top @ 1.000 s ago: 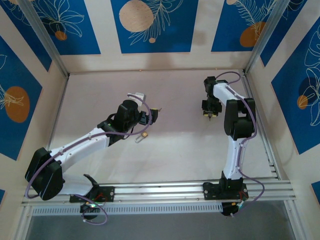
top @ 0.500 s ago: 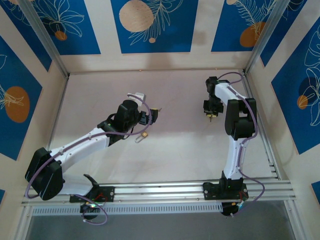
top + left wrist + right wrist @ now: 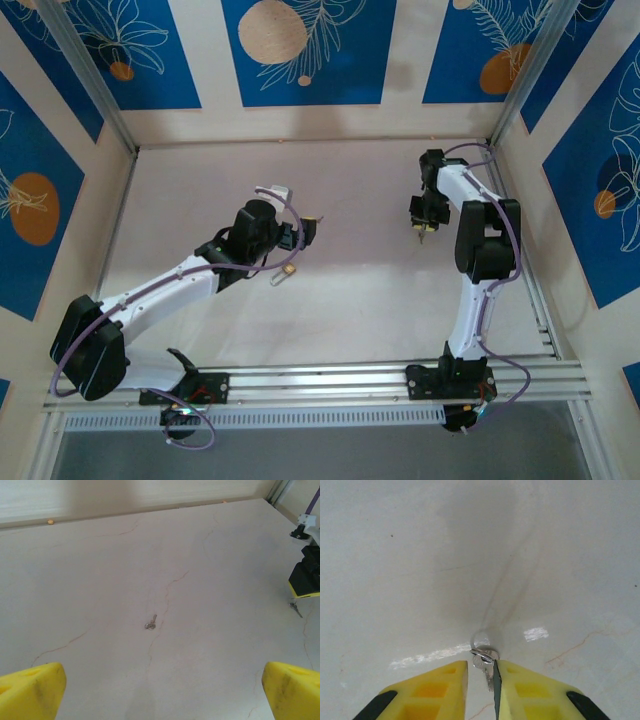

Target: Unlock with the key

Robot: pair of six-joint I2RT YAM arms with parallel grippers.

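Closing on the key point(image 3: 481, 661), right gripper point(image 3: 482, 672); left gripper point(image 3: 161, 672) apart, padlock point(image 3: 288, 268) near, loose key point(image 3: 151, 623) ahead.

text: none legible | labels: none | brands: none | numbers: none; signs: none

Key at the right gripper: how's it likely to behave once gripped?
The key is thin, shiny metal lying just at the part-open tips of the right gripper, so it may pivot or slip under side load once pinched. It looks tiny beside the fingers, so it is probably very light, and likely stiff.
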